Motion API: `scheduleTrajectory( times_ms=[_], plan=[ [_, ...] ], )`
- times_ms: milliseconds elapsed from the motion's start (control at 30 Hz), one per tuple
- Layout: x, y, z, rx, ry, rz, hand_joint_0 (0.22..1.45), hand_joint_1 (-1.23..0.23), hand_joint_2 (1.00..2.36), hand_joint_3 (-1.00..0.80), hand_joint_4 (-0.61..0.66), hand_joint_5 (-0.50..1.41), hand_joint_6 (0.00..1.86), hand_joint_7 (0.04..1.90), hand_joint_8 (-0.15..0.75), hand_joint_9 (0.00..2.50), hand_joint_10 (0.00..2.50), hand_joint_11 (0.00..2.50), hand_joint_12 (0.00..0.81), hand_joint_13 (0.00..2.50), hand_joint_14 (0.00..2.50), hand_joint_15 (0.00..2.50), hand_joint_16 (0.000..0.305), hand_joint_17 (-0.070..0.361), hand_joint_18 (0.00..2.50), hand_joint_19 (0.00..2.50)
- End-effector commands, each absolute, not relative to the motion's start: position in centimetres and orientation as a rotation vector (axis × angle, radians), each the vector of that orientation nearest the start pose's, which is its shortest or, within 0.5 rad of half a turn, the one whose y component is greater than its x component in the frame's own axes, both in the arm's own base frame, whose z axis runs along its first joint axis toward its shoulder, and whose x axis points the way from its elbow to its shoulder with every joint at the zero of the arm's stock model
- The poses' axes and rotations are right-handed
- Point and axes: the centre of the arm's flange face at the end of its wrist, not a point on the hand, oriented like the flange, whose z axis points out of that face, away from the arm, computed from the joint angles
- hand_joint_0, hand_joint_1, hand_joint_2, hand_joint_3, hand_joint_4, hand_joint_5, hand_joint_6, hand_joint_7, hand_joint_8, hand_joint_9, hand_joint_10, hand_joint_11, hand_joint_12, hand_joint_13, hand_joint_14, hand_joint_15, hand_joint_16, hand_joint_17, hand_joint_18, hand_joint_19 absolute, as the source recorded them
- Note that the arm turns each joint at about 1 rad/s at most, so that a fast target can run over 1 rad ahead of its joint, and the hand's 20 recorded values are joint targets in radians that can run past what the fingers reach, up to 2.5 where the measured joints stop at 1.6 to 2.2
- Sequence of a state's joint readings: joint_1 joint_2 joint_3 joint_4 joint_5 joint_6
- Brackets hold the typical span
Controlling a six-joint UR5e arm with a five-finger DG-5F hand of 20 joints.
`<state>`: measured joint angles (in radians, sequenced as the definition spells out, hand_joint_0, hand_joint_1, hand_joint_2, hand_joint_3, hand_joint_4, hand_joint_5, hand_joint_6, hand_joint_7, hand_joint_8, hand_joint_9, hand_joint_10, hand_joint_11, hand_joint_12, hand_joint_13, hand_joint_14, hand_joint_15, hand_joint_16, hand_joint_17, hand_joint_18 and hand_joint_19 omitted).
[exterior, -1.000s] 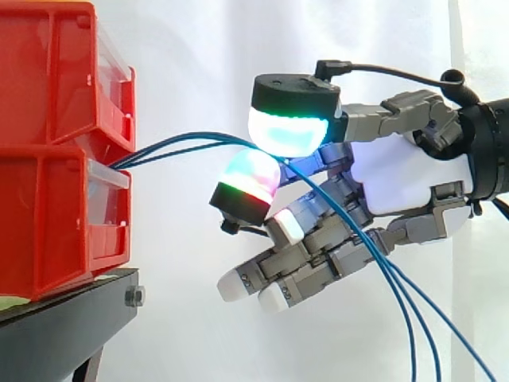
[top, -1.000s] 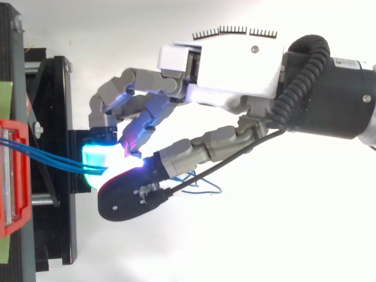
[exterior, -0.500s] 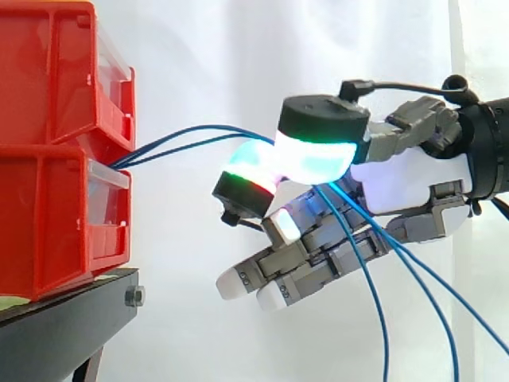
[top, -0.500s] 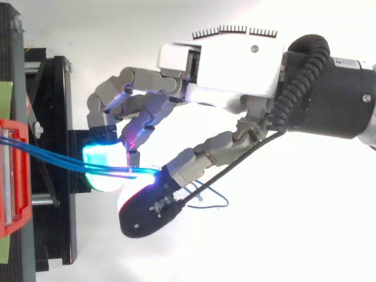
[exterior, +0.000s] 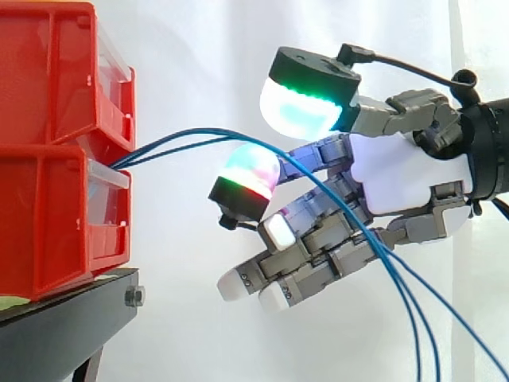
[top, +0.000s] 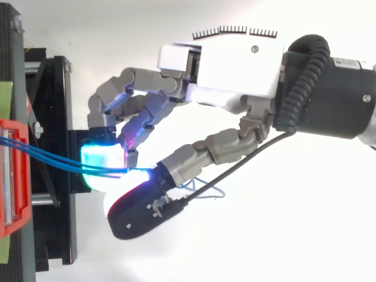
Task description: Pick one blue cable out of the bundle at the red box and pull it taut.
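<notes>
A bundle of thin blue cables (exterior: 191, 140) comes out between the two stacked red bins (exterior: 48, 159) on the left. It arcs right, passes the hand (exterior: 398, 175), and drops off the lower right. The cables lie across the top of a finger pad (exterior: 248, 173) that glows red and cyan. The thumb's green-cyan pad (exterior: 306, 102) is raised clear above them, with a gap between it and the cables. The other fingers hang half bent below and hold nothing. In the top view the cables (top: 53, 160) run from the red bin (top: 12, 176) to the glowing pads of the hand (top: 235, 64).
The bins sit on a black stand (exterior: 71, 318) whose edge reaches toward the hand in the top view (top: 59, 117). A white curtain (exterior: 199, 64) hangs behind. Slack cable loops below the hand (top: 205, 191).
Half a second ago the thumb pad pressed down on the finger pad with the cables between. It has since lifted up and away, and the cables have settled back into a lower arc.
</notes>
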<state>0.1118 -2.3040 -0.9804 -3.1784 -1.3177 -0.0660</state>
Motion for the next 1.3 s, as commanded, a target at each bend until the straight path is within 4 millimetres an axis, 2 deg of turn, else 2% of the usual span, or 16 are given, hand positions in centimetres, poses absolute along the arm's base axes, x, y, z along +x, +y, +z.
scheduleTrajectory(
  times_ms=[0, 100, 167, 233, 367, 500, 700, 833, 1067, 1267],
  plan=[
    [76.28, -7.35, 30.67, 1.325, 1.281, 0.947, 0.45, -0.69, 1.0, -0.5, 0.15, -0.14, 0.83, 0.97, 0.352, 0.82, 0.02, 0.71, 0.369, 0.36, 0.01, 0.15, 0.058, 0.131, 0.34, 0.21],
    [76.31, -7.34, 30.74, 1.324, 1.28, 0.948, 0.53, -0.6, 1.0, -0.5, 0.13, -0.14, 0.83, 1.04, 0.329, 0.82, 0.02, 0.7, 0.339, 0.34, 0.01, 0.16, 0.052, 0.116, 0.3, 0.23],
    [76.28, -7.35, 30.67, 1.324, 1.282, 0.946, 0.57, -0.67, 1.01, -0.37, 0.13, -0.14, 0.83, 1.12, 0.322, 0.82, 0.01, 0.7, 0.331, 0.34, 0.01, 0.16, 0.05, 0.112, 0.28, 0.24],
    [76.31, -7.34, 30.74, 1.324, 1.28, 0.948, 0.58, -0.71, 1.01, -0.26, 0.14, -0.14, 0.86, 1.09, 0.351, 0.84, 0.01, 0.72, 0.356, 0.36, 0.01, 0.15, 0.055, 0.123, 0.33, 0.21],
    [76.31, -7.34, 30.74, 1.324, 1.28, 0.948, 0.58, -0.75, 1.01, -0.15, 0.16, -0.14, 0.89, 1.08, 0.366, 0.85, 0.01, 0.75, 0.367, 0.39, 0.01, 0.15, 0.057, 0.128, 0.36, 0.19],
    [76.31, -7.34, 30.74, 1.323, 1.281, 0.947, 0.6, -0.8, 1.01, -0.12, 0.14, -0.14, 0.89, 1.08, 0.354, 0.84, 0.02, 0.76, 0.359, 0.39, 0.0, 0.15, 0.055, 0.124, 0.37, 0.18],
    [76.31, -7.34, 30.74, 1.322, 1.281, 0.946, 0.64, -0.91, 1.02, -0.19, 0.11, -0.15, 0.89, 1.15, 0.323, 0.82, 0.01, 0.76, 0.331, 0.38, 0.01, 0.14, 0.049, 0.111, 0.35, 0.15],
    [76.31, -7.34, 30.74, 1.322, 1.281, 0.946, 0.73, -0.98, 1.01, -0.25, 0.06, -0.15, 0.88, 1.37, 0.311, 0.8, 0.02, 0.76, 0.331, 0.39, 0.0, 0.12, 0.049, 0.111, 0.36, 0.09],
    [76.28, -7.35, 30.67, 1.325, 1.281, 0.947, 0.81, -0.97, 1.0, -0.46, -0.02, -0.18, 0.92, 1.21, 0.275, 0.75, 0.02, 0.74, 0.324, 0.35, 0.0, 0.09, 0.049, 0.111, 0.33, 0.06],
    [76.31, -7.34, 30.74, 1.324, 1.28, 0.948, 0.81, -0.99, 1.0, -0.5, 0.03, -0.19, 0.92, 1.05, 0.259, 0.69, 0.02, 0.71, 0.317, 0.32, 0.0, 0.08, 0.049, 0.111, 0.32, 0.02]
  ],
)
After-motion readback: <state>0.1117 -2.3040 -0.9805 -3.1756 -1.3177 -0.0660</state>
